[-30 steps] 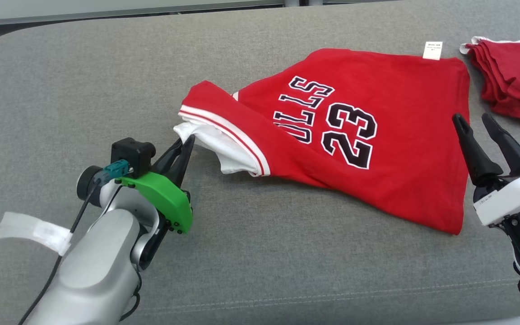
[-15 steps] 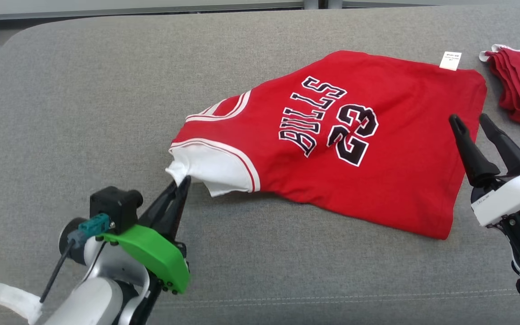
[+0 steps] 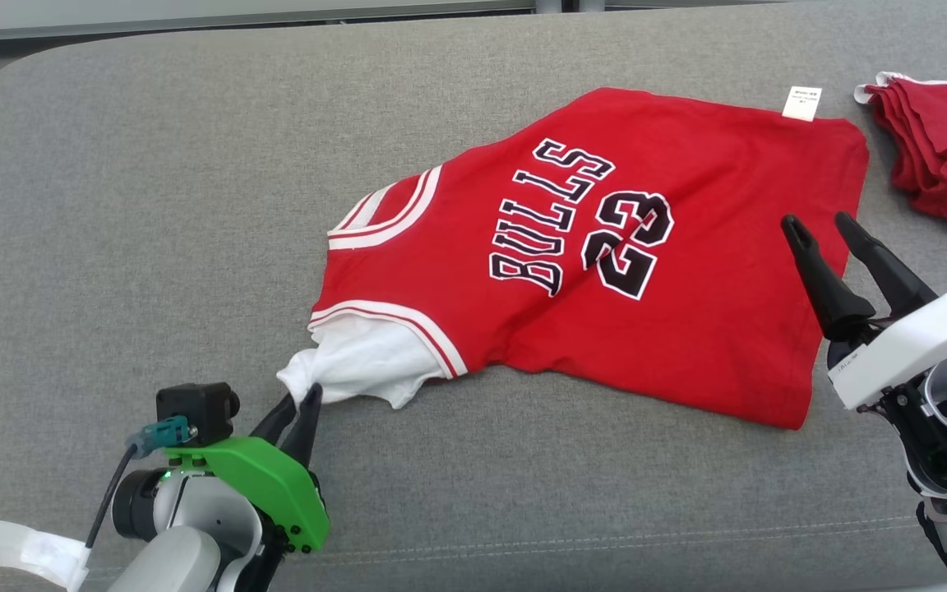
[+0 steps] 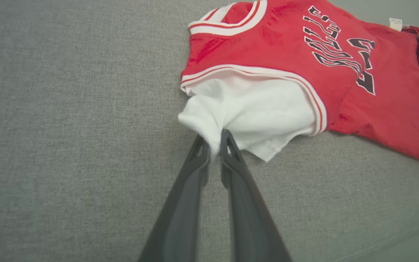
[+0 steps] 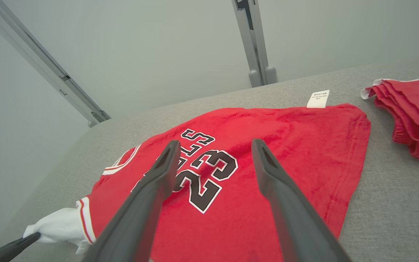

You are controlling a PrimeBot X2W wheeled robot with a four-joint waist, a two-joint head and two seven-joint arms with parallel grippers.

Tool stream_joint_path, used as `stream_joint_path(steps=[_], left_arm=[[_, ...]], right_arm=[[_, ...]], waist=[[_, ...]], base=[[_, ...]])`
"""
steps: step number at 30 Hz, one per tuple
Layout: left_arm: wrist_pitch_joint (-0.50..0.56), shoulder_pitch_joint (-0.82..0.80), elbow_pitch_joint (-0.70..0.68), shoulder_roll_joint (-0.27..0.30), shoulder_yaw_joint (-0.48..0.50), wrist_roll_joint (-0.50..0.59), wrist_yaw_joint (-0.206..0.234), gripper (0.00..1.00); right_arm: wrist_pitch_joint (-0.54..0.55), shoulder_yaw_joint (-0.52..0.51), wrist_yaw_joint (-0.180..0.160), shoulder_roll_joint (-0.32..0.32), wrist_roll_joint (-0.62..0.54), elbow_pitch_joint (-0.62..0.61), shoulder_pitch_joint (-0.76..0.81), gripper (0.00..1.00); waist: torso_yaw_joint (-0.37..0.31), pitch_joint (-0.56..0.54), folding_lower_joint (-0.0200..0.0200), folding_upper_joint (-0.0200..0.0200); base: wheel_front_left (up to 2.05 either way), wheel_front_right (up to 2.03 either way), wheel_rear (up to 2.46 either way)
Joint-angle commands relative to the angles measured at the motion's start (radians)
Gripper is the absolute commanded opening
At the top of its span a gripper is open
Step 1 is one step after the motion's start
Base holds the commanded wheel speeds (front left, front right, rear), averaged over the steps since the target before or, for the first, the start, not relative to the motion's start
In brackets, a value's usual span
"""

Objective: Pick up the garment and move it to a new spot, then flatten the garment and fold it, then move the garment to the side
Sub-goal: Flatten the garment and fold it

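Dragged toward 7 o'clock, jersey [image 3: 605, 288] lies flatter, red, BULLS 23 up. Left end effector [image 3: 301, 396] pinches its white sleeve [image 3: 358, 370]; right end effector [image 3: 817, 220] gapes, 3 o'clock.

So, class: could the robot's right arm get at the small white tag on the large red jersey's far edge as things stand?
Probably yes. The open right gripper hovers over the large red jersey; only flat cloth lies between it and the small white tag.
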Motion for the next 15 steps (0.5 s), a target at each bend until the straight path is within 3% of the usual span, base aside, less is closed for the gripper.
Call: stream_joint_path(steps=[1, 6, 15], left_arm=[[-0.008, -0.017, 0.028, -0.011, 0.005, -0.018, -0.01, 1.0], [-0.035, -0.003, 0.102, -0.006, 0.015, -0.021, -0.018, 1.0], [-0.104, 0.04, 0.073, 0.03, 0.052, -0.011, -0.004, 1.0]], right_arm=[[-0.006, 0.003, 0.0, -0.004, 0.005, 0.007, -0.009, 1.0], [-0.016, 0.0, 0.0, -0.011, 0.008, 0.02, 0.001, 1.0], [-0.025, -0.032, 0.0, -0.018, -0.011, 0.036, 0.044, 1.0]], waist=[[-0.002, -0.003, 0.0, 0.0], [0.002, -0.013, 0.0, 0.0], [0.017, -0.028, 0.0, 0.0]], base=[[0.0, 0.0, 0.0], [0.0, 0.0, 0.0], [0.0, 0.0, 0.0]])
